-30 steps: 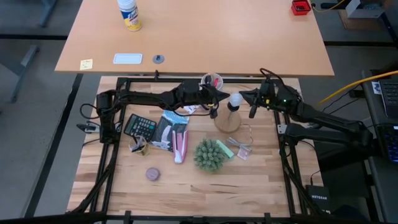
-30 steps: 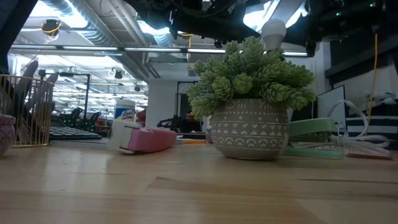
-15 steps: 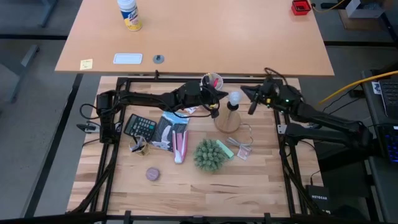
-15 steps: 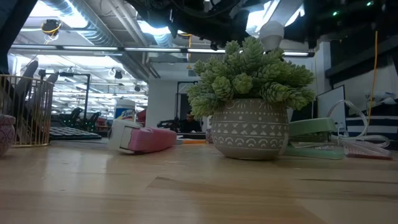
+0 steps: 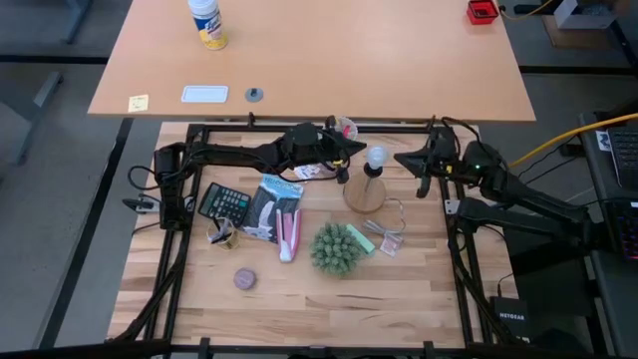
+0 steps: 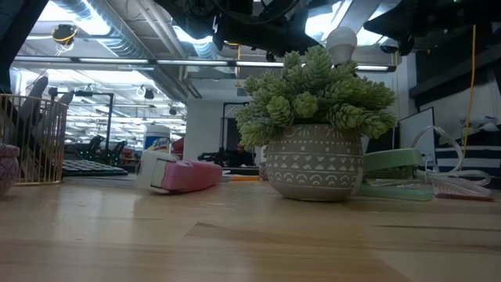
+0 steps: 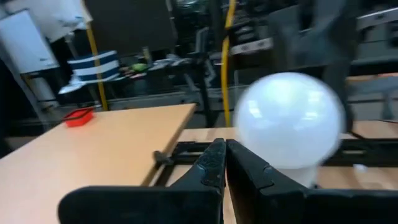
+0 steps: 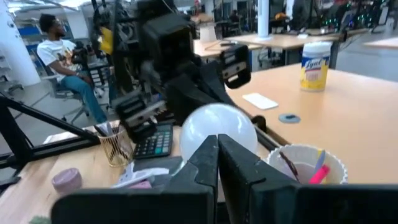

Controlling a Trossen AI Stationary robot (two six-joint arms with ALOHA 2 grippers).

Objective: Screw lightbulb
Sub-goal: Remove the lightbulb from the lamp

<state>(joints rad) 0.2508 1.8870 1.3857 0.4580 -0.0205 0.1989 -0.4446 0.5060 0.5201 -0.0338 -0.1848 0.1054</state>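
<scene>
The lightbulb [image 5: 376,158], frosted white and pear-shaped, stands upright in the socket of the round wooden disc [image 5: 365,194] near the table's far edge, so the screwing looks done. Left end effector [image 5: 344,178] and right end effector [image 5: 421,182] flank it, both clenched on nothing.

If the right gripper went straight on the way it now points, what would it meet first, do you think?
Most likely the lightbulb. The right gripper, shut and empty, points at the bulb standing on the wooden base; the wrist view shows it dead ahead. The left gripper lies beyond. The gap itself is hard to judge.
</scene>
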